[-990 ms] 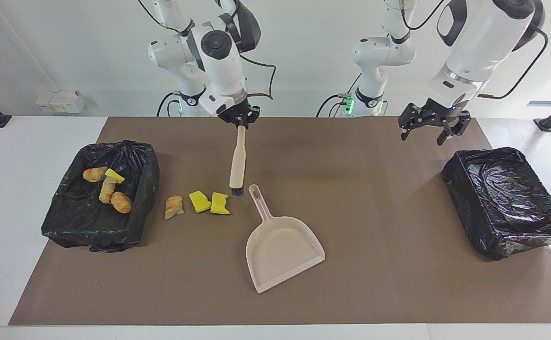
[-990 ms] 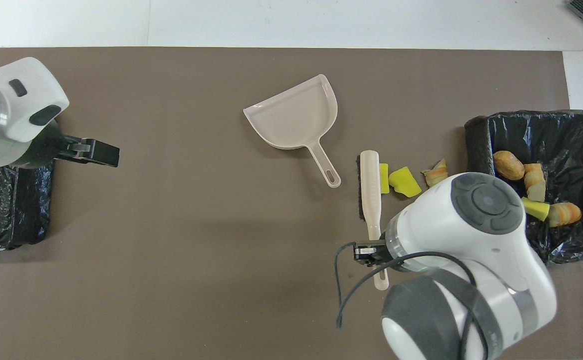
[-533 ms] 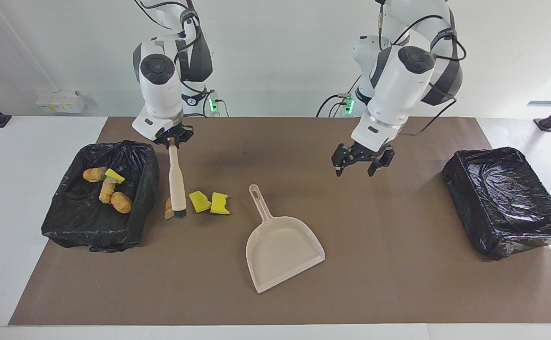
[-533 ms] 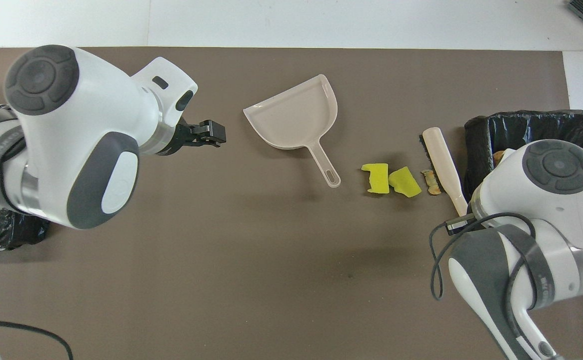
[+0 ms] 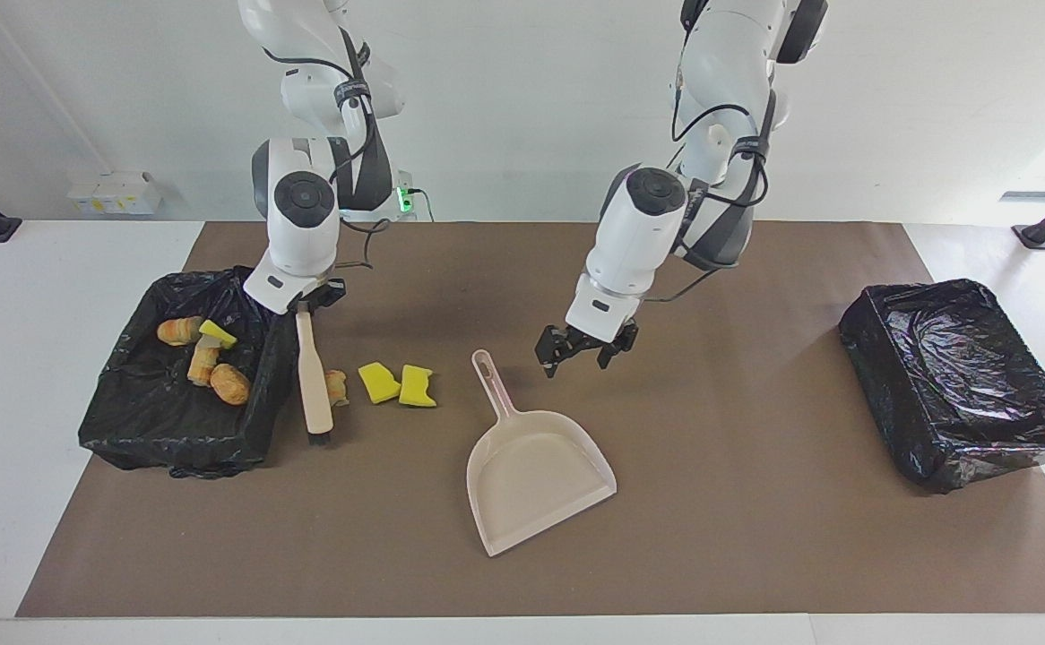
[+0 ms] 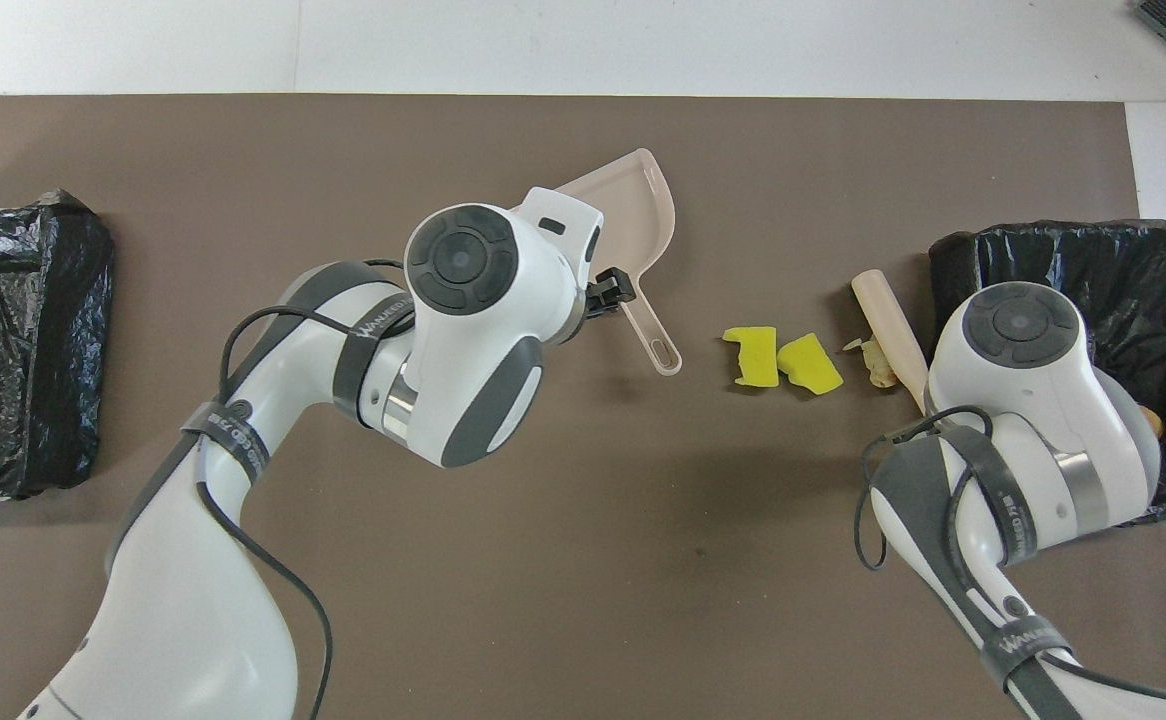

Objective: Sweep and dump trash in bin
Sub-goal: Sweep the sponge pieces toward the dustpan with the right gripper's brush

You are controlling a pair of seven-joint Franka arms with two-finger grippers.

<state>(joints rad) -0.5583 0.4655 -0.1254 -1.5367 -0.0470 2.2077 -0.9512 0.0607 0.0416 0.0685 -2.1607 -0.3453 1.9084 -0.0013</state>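
Observation:
My right gripper is shut on the beige brush, whose bristle end rests on the mat between the trash-filled bin and a tan striped trash lump. Two yellow sponge pieces lie beside the lump, toward the dustpan. Several more trash pieces lie in that bin. My left gripper is open and empty, low over the mat beside the dustpan's handle. In the overhead view the brush, sponges and lump show; my right gripper is hidden there.
A second black-lined bin stands at the left arm's end of the brown mat and looks empty. The left arm covers part of the dustpan in the overhead view.
My right gripper carried the brush from the dustpan side of the loose trash over to the bin side. My left gripper swung from near its bin down to beside the dustpan handle.

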